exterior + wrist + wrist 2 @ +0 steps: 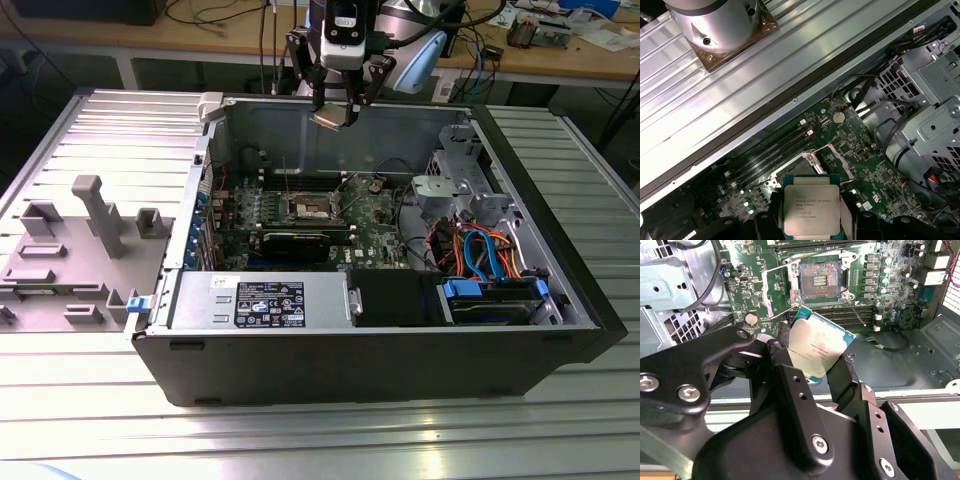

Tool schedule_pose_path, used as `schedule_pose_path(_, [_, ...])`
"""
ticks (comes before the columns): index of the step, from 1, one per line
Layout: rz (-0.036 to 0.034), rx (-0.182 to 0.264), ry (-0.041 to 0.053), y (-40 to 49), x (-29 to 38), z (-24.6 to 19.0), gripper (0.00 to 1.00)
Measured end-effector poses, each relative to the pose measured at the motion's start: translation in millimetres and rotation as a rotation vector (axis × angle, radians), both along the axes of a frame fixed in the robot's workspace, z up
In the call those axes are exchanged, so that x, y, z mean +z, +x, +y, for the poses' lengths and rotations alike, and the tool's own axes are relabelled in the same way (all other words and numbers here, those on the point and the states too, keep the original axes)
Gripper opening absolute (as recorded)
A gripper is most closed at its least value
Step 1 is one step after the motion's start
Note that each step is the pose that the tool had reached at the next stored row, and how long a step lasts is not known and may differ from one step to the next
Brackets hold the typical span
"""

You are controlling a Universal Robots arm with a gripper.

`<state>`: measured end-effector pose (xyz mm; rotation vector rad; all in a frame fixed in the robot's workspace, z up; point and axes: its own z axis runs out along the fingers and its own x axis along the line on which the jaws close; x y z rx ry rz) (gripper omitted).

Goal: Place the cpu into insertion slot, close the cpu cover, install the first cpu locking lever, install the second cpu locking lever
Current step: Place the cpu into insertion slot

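cpu point(816, 347) lower edge hidden by pincer point(815, 371), insertion slot point(795, 169) partly behind cpu

Ribbed metal table point(300, 440), open computer case point(380, 365), grey fixture point(70, 270)

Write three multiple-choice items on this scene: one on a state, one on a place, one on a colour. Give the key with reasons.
1. The insertion slot is:
A. empty, with its contacts bare
B. filled by a chip
C. hidden under a cooler

2. The cpu is:
A. seated in the slot
B. held in the gripper, up off the board
C. lying on the table outside the case

3. The motherboard is:
A. blue
B. green
C. red

Key:
1 A: the second wrist view shows the slot's contact field uncovered.
2 B: in both wrist views the chip sits between the black fingers, apart from the slot.
3 B: the board around the slot is green in every view.
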<state>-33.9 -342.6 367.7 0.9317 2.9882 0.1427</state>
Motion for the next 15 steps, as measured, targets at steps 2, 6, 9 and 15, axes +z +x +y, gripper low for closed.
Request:
schedule_pose_path(2, [0.0,-0.001,0.0,0.0,0.0,0.0,0.54])
schedule_pose_path(6, [0.0,-0.004,0.0,0.0,0.0,0.0,0.54])
schedule_pose_path(9, [0.0,-0.005,0.0,0.0,0.0,0.0,0.54])
schedule_pose_path(15, [0.0,-0.006,0.0,0.0,0.0,0.0,0.54])
